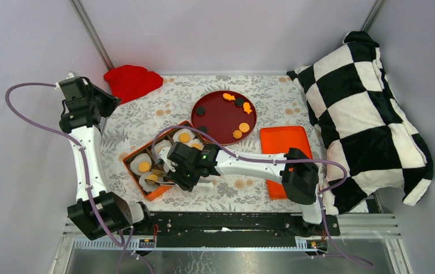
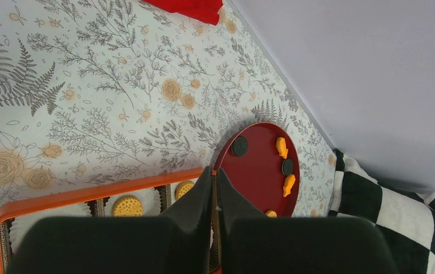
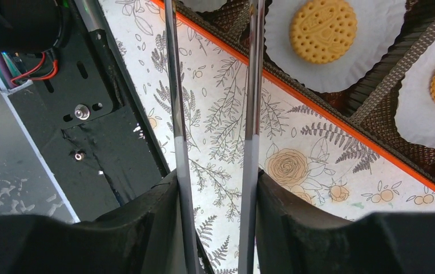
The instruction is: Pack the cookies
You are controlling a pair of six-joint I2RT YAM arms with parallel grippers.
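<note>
Round orange-yellow cookies (image 1: 244, 127) lie on a dark red plate (image 1: 215, 120) with fish-shaped orange pieces and dark discs. More cookies (image 1: 144, 166) sit in white liners inside an orange box (image 1: 134, 174). My right gripper (image 1: 172, 168) hovers over the box's near side, partly open, holding metal tongs (image 3: 173, 114); their tips run out of the top of the right wrist view. Beside them are two cookies (image 3: 323, 23) in liners (image 3: 369, 51). My left gripper (image 1: 109, 103) is raised at the back left, shut and empty (image 2: 215, 171).
An orange lid (image 1: 284, 154) lies right of the box. A red cloth (image 1: 132, 80) sits at the back left. A black-and-white checked pillow (image 1: 369, 114) fills the right side. The black base rail (image 3: 89, 108) runs along the near edge.
</note>
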